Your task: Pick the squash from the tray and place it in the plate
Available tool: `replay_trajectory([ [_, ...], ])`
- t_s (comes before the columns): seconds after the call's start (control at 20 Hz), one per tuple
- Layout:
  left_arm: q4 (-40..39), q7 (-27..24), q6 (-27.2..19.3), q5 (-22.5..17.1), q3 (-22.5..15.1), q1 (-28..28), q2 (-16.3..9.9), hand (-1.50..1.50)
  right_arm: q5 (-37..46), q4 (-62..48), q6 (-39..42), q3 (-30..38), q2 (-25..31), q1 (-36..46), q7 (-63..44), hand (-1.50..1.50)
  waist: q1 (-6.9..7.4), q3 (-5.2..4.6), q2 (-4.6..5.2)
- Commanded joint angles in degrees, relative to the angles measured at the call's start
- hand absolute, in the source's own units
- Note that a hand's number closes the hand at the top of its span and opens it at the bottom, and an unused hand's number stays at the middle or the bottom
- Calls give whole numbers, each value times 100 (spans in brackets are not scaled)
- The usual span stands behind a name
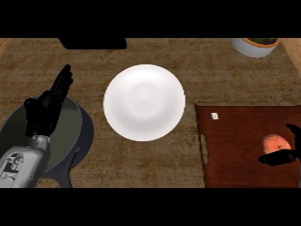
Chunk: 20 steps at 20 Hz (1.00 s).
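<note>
Right hand curled around squash near tray right edge; plate well apart; left hand relaxed.

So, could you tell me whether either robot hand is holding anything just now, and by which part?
The right robot hand curls round the squash's right side on the tray; the left robot hand holds nothing.

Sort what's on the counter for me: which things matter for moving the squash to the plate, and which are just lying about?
Part of the job:
squash on the tray
white plate
right hand, curled at the squash

Lying about:
dark pan under the left hand, which rests open
white pot at the far right
black object at the far edge
</note>
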<state>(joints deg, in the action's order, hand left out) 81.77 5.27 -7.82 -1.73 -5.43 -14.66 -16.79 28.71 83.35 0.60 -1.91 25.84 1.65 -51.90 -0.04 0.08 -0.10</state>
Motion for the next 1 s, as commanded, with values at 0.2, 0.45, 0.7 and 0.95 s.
replay_trajectory([
  [0.2,-622,-301,302,149,308,-163,207,0,767,-228,-424,114,-176,-142,577,150,-23,-9,13],
  [0.45,-305,108,179,395,268,-305,433,0,1204,-226,-590,99,-479,-28,481,150,-19,-9,10],
  [0.7,-54,223,299,388,394,-217,332,0,1295,103,-740,382,-87,-366,1216,150,-34,-9,6],
  [0.95,39,79,356,349,350,114,285,0,2531,1540,-558,-1590,-788,-677,643,150,-19,-23,-8],
])
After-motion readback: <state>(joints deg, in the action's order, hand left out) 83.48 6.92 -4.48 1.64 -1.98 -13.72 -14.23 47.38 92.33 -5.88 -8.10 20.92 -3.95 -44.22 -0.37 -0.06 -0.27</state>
